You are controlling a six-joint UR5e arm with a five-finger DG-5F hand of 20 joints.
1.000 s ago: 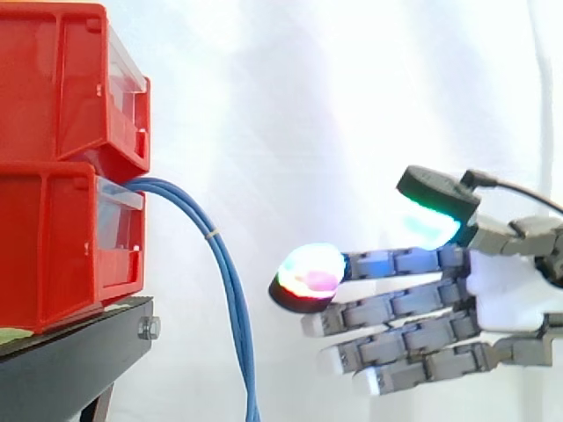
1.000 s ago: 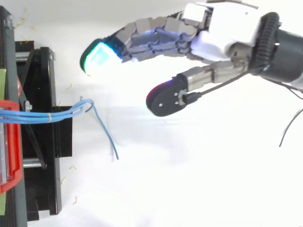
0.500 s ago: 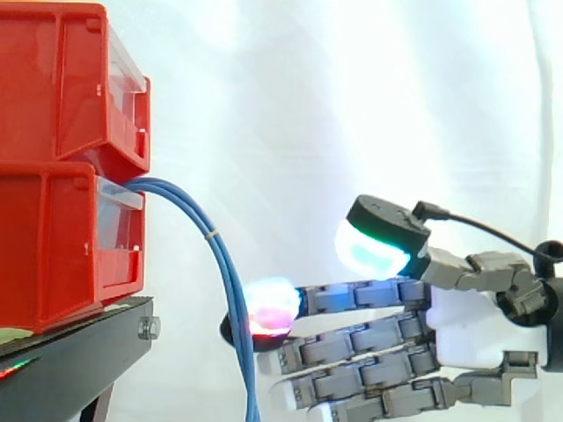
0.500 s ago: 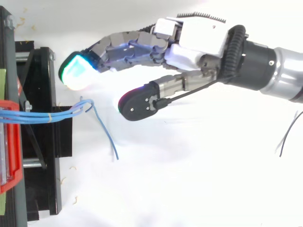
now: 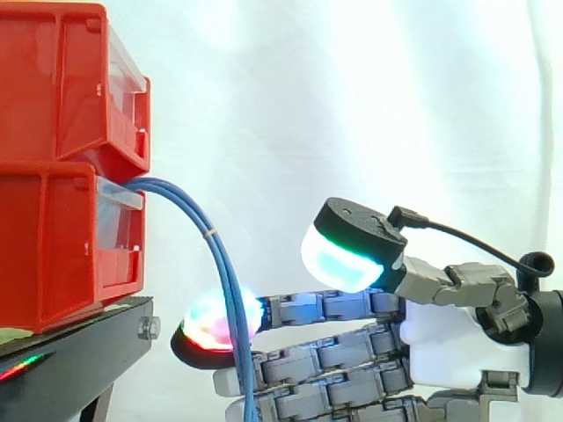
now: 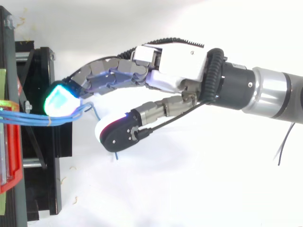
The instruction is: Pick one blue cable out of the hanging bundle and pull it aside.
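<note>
Grey robot hand (image 6: 175, 66), fingers outstretched and thumb spread, pinching nothing, fingertip (image 5: 207, 321) beside the blue cable bundle (image 5: 224, 264) that droops from the lower red bin (image 5: 62, 246).

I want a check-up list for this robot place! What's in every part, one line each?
Surface: white floor below the work; black metal stand carries two stacked red plastic bins.
Job's things: bundle of thin blue cables hangs from the lower bin, bound by a pale tie.
Clutter: small pale scraps on the floor by the stand.
Hand: robot hand open, fingers stretched to the bundle, one glowing pad behind the cables in the side view; thumb apart, nothing pinched.
Cables: one blue strand strays from the bundle towards the thumb.
Surroundings: white curtain.
</note>
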